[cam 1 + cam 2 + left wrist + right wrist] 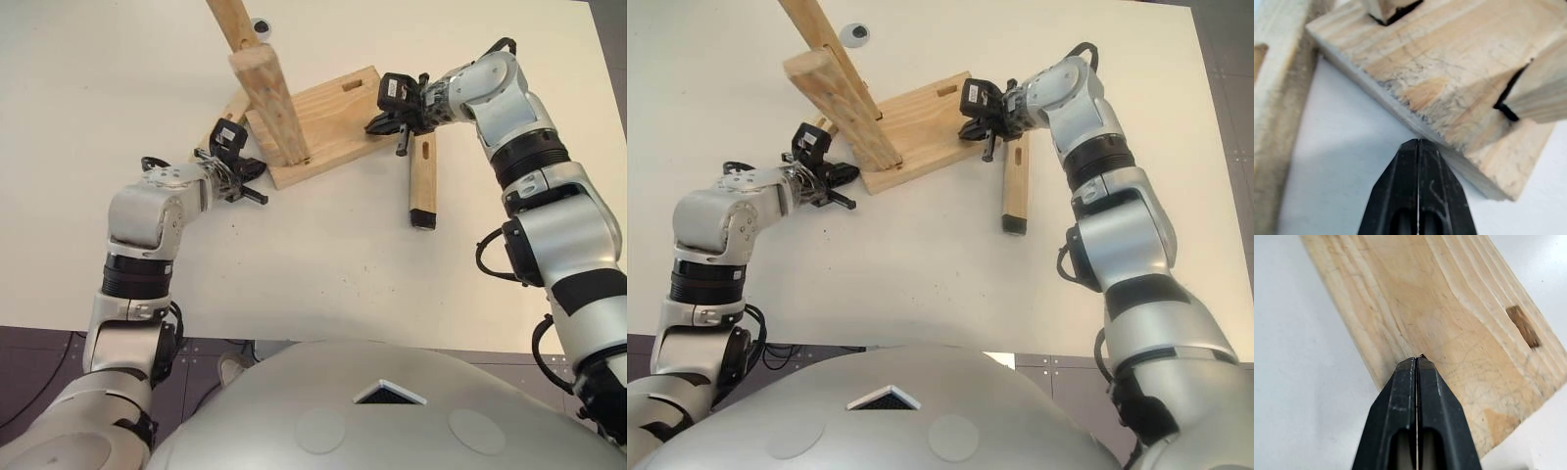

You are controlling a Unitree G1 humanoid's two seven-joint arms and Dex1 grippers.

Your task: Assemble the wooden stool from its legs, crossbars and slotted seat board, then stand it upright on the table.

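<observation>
Seat board [338, 117] flat at 12 o'clock, two legs [272, 98] slotted in, leaning. Loose leg [423, 181] at board's 4 o'clock. Left gripper [1418, 145] pressed together, empty, at 7 o'clock corner; right gripper [1416, 362] likewise at 3 o'clock edge. Risk: toppling legs by uneven shove.

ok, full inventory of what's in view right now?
seat board: 1, pale wood, flat on the table, mid-scene
upright legs: 2, pale wood, standing in the board's left side, one behind the other
loose leg: 1, pale wood with a dark end, lying on the table right of the board
wooden piece: 1, pale wood, lying along the board's left side, partly hidden
round object: 1, black and white, far side of the table
table: 1, white
left claw: 1, black, shut, tip at the board's edge
right claw: 1, black, shut, tip over the board's top face
</observation>
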